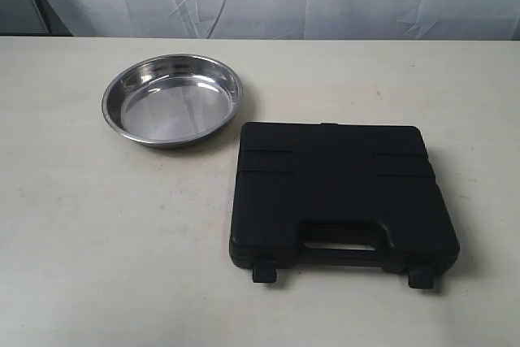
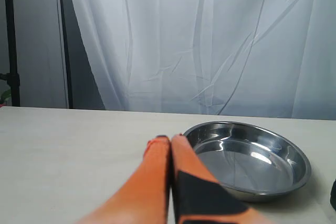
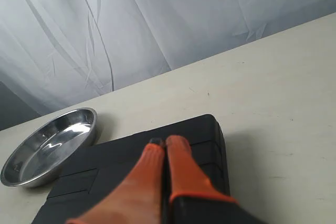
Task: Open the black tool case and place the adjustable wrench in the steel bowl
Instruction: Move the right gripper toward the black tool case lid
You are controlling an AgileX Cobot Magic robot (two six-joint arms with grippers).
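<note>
So the black tool case (image 3: 131,177) sits just ahead under my right gripper (image 3: 164,143) — closed, empty — so that arm's nearer; left gripper (image 2: 169,139), same state, faces the steel bowl (image 2: 247,161).

We cannot see inside the black tool case (image 1: 341,193), because its shut lid hides whatever it holds. The two latches (image 1: 264,272) on its near edge are too small for us to tell whether they are fastened. In the left wrist view only a dark sliver at the picture's edge hints at the case, and the left gripper (image 2: 169,139) is cropped behind its pressed-together fingers. In the right wrist view the right gripper (image 3: 164,141) covers the case's middle, and the picture's edge cuts off its near part.
</note>
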